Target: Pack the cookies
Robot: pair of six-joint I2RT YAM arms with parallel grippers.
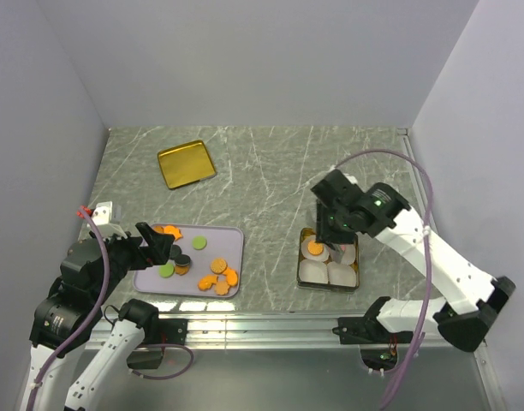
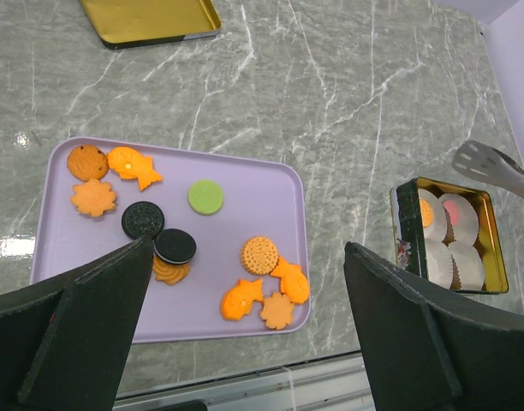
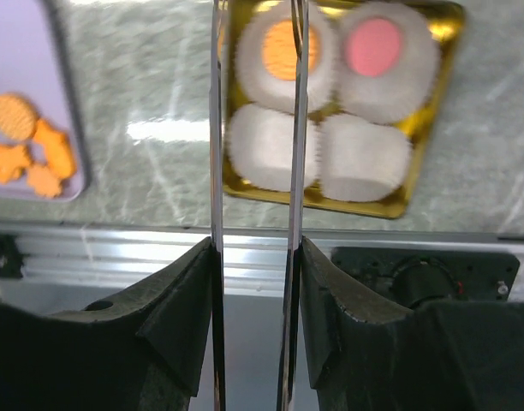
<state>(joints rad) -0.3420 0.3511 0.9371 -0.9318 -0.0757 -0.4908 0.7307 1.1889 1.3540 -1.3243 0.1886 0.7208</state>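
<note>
- Top external view: most of the cookies [image 1: 217, 265] lie on the lavender tray [image 1: 234, 235] at the left of the tabletop [image 1: 262, 180]. The left claw [image 1: 163, 247] hangs over the tray's left part, spread wide with nothing in it. On the right, the right claw [image 1: 335, 233] is clenched on a pair of tongs [image 1: 340, 253] that reach down over the gold tin [image 1: 301, 267]. The gold lid [image 1: 186, 163] lies well apart at the far left, so the tin is not closed.
- Left wrist view: eleven pieces show on the tray. They are orange rounds, flowers and fish shapes, one green disc (the left claw hides a second) and two black sandwich cookies, one of which partly covers an orange piece. The tin holds four white paper cups [image 2: 467, 261].
- Right wrist view: both fingers press the tongs' thin blades, which run towards the far-left cup, where an orange cookie sits. I cannot tell whether the tips touch it. The cup beside it holds a pink cookie, and the two nearer cups are empty.
- Judgement: two cookies are packed and at least twelve wait on the tray, so the job looks to be in its early part, with the lid to fit last.
</note>
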